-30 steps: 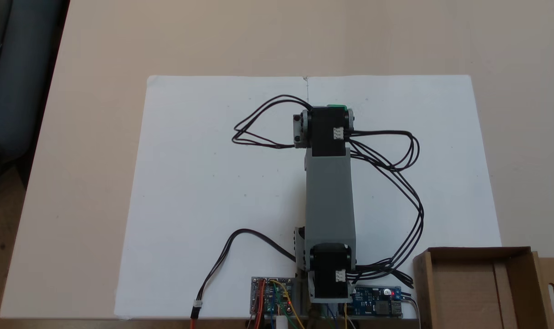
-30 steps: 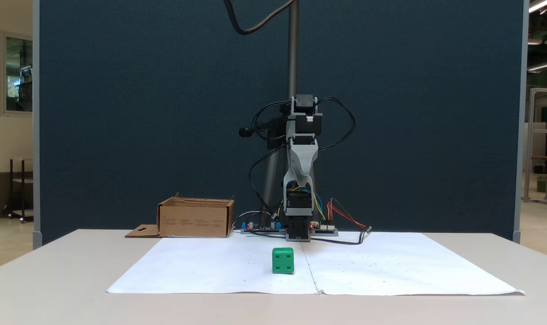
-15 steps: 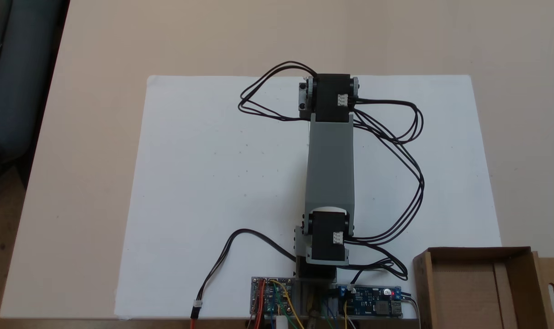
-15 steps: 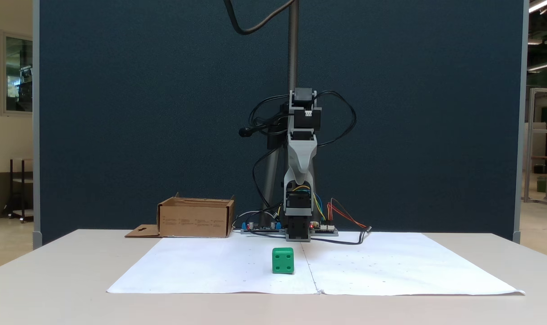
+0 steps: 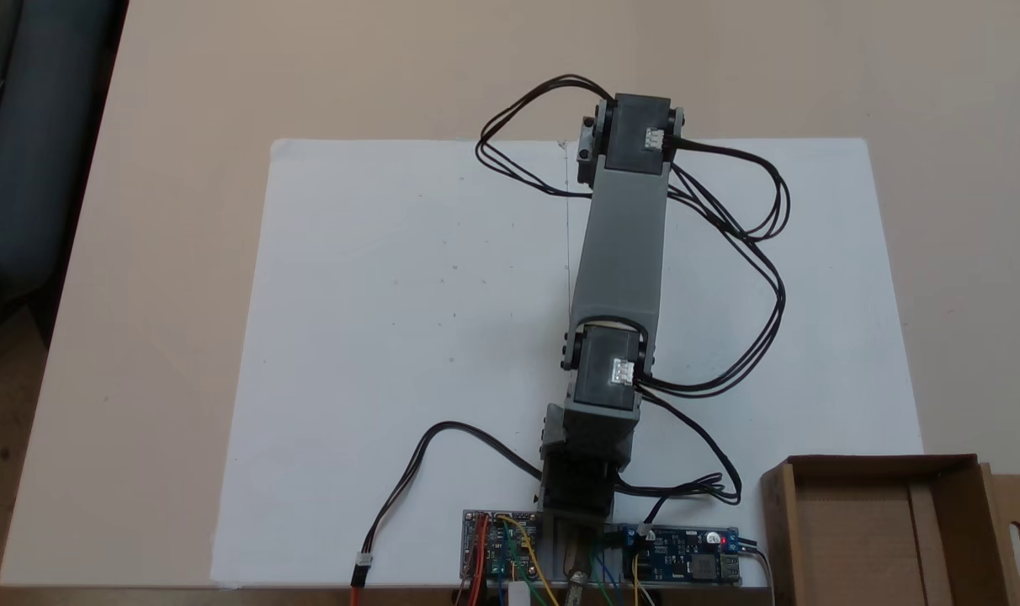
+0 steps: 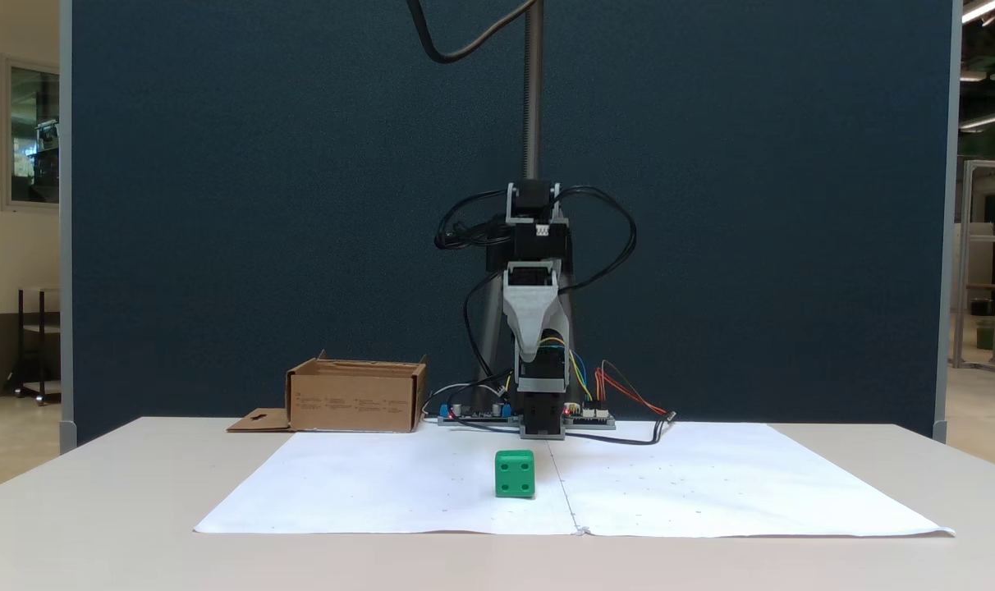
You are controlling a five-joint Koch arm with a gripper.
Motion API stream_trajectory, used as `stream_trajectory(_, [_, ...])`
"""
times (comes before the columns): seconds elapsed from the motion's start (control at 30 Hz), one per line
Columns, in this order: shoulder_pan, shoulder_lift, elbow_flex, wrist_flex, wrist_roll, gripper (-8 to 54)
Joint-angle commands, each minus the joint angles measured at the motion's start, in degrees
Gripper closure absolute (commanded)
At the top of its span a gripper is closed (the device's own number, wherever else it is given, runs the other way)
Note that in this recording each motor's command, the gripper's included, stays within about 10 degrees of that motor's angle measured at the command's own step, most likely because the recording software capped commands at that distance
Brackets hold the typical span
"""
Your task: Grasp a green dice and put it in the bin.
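One green dice (image 6: 515, 474) was seen in the front-facing fixed view, resting on the white paper sheet (image 6: 382, 492) that covered the middle of the table (image 6: 95, 509). A face with four pips was turned toward that camera. The dice sat just to the left of the seam where two sheets met, in front of the arm's base and well apart from it.

One arm (image 5: 624, 244) was counted in both fixed views. From above it was seen stretched out over the paper, away from its base at the near edge, with its far end past the paper's top edge. The dice was hidden beneath it in that view. One gripper (image 6: 531, 349) was seen from the front, pointing downward and raised well above the dice, touching nothing. Only a single grey tapered tip could be made out, so whether the jaws were apart or together could not be told.

One brown cardboard bin (image 5: 876, 526) stood at the lower right corner in the view from above, beside the base, and at the left behind the paper from the front (image 6: 356, 398). Its flap lay flat on the table at its outer side. Two circuit boards (image 5: 500, 551) were counted at the arm's base, one on each side. Several black cables (image 5: 754, 278) were looped along the arm.
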Motion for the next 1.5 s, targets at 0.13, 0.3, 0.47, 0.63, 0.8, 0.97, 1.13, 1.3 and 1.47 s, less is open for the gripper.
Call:
stream_trajectory(0.13, [1.5, -1.7, -7.9, -1.8, -4.3, -2.7])
stream_trajectory(0.3, [1.6, -4.0, -11.0, -1.8, -2.5, -2.0])
stream_trajectory(0.47, [1.9, -7.3, -12.7, -1.8, -2.1, -1.9])
stream_trajectory(0.63, [2.7, -11.1, -15.0, -1.8, -2.2, -1.9])
stream_trajectory(0.8, [3.4, -13.7, -16.3, -1.8, -2.2, -1.9])
stream_trajectory(0.97, [3.7, -15.6, -16.3, -1.8, -2.2, -2.0])
stream_trajectory(1.13, [4.0, -17.4, -16.4, -2.1, -2.2, -2.0])
stream_trajectory(1.3, [3.9, -17.5, -16.4, -2.8, -2.2, -2.0])
stream_trajectory(1.47, [3.8, -17.9, -16.4, -2.9, -2.2, -2.0])
